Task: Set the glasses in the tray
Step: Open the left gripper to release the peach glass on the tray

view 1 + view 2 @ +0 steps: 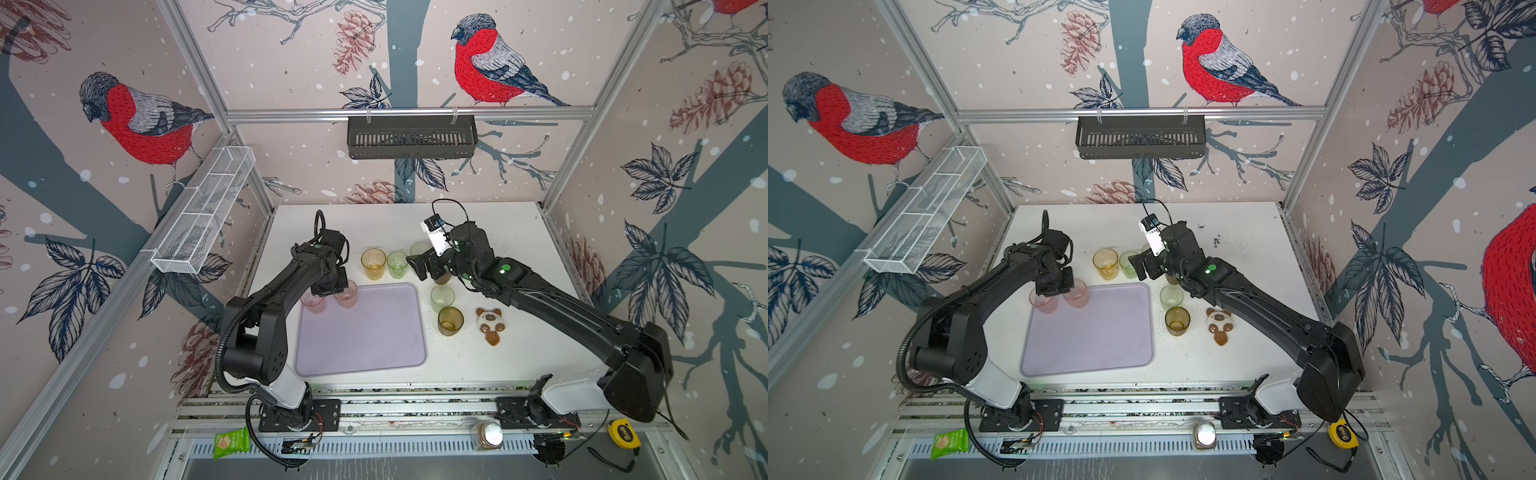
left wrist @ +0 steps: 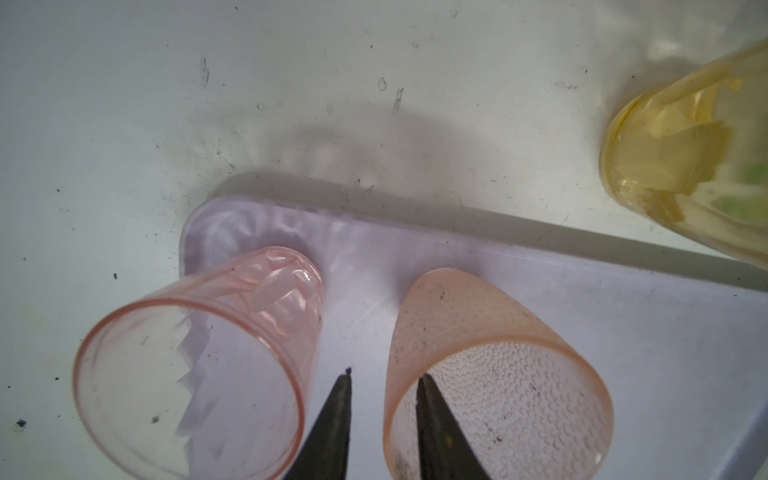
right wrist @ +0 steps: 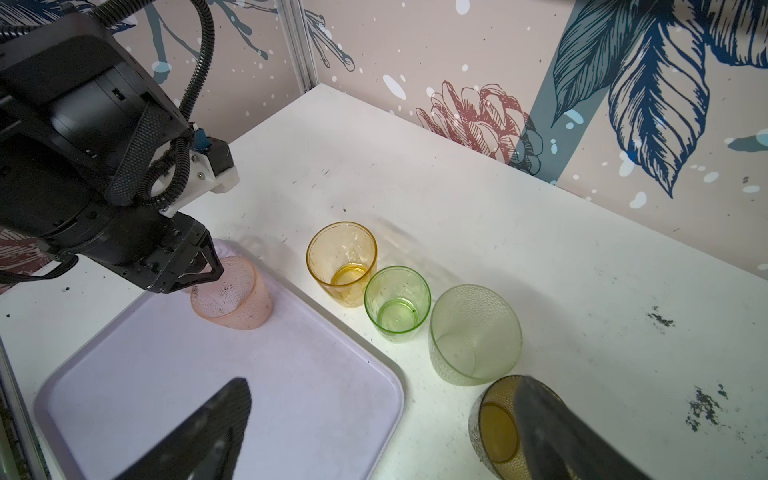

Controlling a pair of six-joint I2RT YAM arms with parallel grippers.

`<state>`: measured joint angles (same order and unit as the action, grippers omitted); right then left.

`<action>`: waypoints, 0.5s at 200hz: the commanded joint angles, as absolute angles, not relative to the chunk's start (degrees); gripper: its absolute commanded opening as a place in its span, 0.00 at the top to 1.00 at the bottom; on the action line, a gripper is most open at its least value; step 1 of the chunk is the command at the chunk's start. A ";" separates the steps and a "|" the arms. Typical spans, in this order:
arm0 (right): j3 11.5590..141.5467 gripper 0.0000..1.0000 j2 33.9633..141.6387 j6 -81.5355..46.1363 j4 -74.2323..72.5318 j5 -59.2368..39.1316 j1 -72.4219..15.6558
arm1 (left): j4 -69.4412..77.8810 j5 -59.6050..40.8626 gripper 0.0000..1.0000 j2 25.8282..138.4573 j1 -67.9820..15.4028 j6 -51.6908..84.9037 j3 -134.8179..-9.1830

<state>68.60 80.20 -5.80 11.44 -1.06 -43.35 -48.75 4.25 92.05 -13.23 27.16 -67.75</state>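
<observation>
Looking down in both top views, I see the tray (image 1: 361, 345) lying on the white counter (image 1: 515, 232) between the two arms. It holds two of the glasses, a faceted pink tumbler (image 1: 313, 304) and a dimpled pink tumbler (image 1: 347, 294). Both stand upright, side by side in its far left corner.

The left claw (image 2: 384, 376) hangs over them with its jaws a little apart. One finger is inside the dimpled pink tumbler and one outside, astride the rim, and neither looks pressed to the wall.

The other six stand on the counter outside the tray. Past its far edge are an amber tumbler (image 3: 343, 264), a bright green tumbler (image 3: 397, 303) just beside it and a pale frosted tumbler (image 3: 473, 334). A brown tumbler (image 3: 496, 428) sits partly behind one finger of the right claw (image 3: 382, 384), which gapes wide and holds nothing. Along the tray's right side stand a pale green tumbler (image 1: 442, 297) and an olive tumbler (image 1: 450, 321), with a bear toy (image 1: 489, 325) near them.

On the front rail, the green packet (image 1: 230, 444) carries print too small to read. The yellow tape measure (image 1: 1343, 434) shows what looks like a 3.
</observation>
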 commanded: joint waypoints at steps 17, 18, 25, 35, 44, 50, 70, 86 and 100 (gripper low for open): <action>68.73 0.00 79.72 -5.34 9.84 -0.98 -43.30 | -50.84 4.48 0.69 91.06 -13.23 27.97 -69.47; 68.73 0.00 79.72 -5.35 9.84 -0.97 -43.27 | -50.86 4.48 0.69 91.01 -13.21 27.96 -69.54; 68.73 0.00 79.72 -5.36 9.89 -0.97 -43.28 | -51.03 4.54 0.68 90.89 -13.25 28.10 -69.95; 68.82 0.00 79.64 -5.31 9.98 -0.97 -43.33 | -51.32 4.39 0.67 90.66 -13.21 28.08 -70.48; 68.82 0.00 79.56 -5.27 10.04 -0.97 -43.33 | -51.59 4.33 0.66 90.53 -13.20 28.04 -71.17; 68.82 0.00 79.42 -5.27 10.04 -0.91 -43.33 | -51.83 4.35 0.65 90.40 -13.25 28.04 -71.65; 68.73 0.00 79.08 -5.12 10.23 -0.88 -43.32 | -52.36 4.13 0.62 90.01 -13.36 28.28 -73.06; 68.86 0.00 78.95 -5.19 10.63 -0.99 -43.32 | -52.47 3.82 0.59 89.49 -13.60 28.53 -73.90; 69.33 0.00 79.09 -5.19 11.19 -1.05 -43.33 | -52.56 3.53 0.57 89.13 -13.92 28.74 -74.56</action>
<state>68.60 79.37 -5.78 11.46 -1.06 -43.35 -50.63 4.21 89.93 -13.54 27.59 -73.36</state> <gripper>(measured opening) 0.996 0.423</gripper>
